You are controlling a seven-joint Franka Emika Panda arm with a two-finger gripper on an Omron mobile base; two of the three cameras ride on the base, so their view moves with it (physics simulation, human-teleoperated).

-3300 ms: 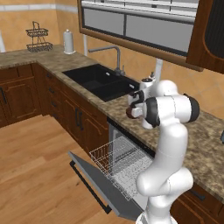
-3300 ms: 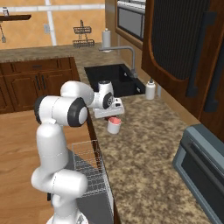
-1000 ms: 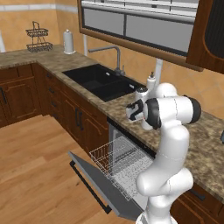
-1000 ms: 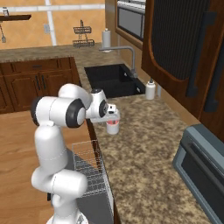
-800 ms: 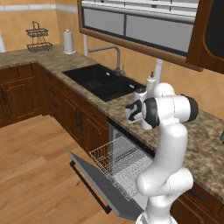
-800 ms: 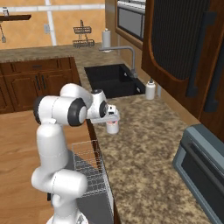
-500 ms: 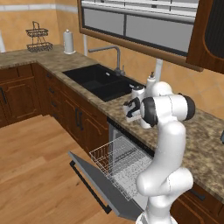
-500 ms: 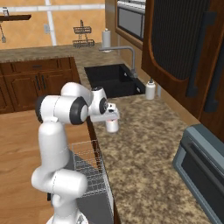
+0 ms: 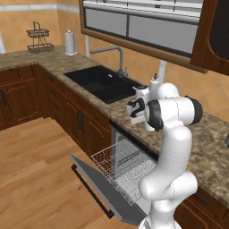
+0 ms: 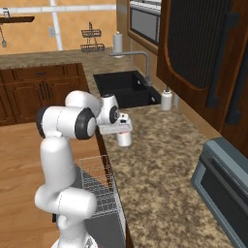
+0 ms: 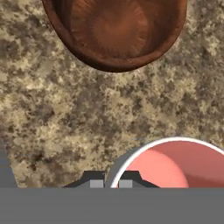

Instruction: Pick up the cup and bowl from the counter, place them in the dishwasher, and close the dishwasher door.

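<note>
The white cup point(image 11: 175, 164) with its pink-red inside stands on the speckled counter point(image 11: 87, 113), and my gripper point(image 11: 110, 183) is shut on its near rim, one finger inside and one outside. Just beyond it sits the glossy reddish-brown bowl point(image 11: 116, 30). From the right base view the cup point(image 10: 124, 140) hangs under the gripper point(image 10: 120, 131) near the counter's front edge. The gripper point(image 9: 134, 117) points down in the left base view. Below, the dishwasher door point(image 9: 98, 188) lies dropped open with the white wire rack point(image 9: 125, 167) pulled out.
A black sink point(image 9: 96, 80) with a faucet point(image 9: 117, 56) lies left of the arm. A white soap bottle point(image 10: 166, 100) stands by the wall. A grey microwave point(image 10: 223, 184) sits at the counter's right end. Overhead cabinets hang above the counter.
The hand has settled down over the cup and the jaws have gone from wide open to shut on its rim. The bowl has not moved.
</note>
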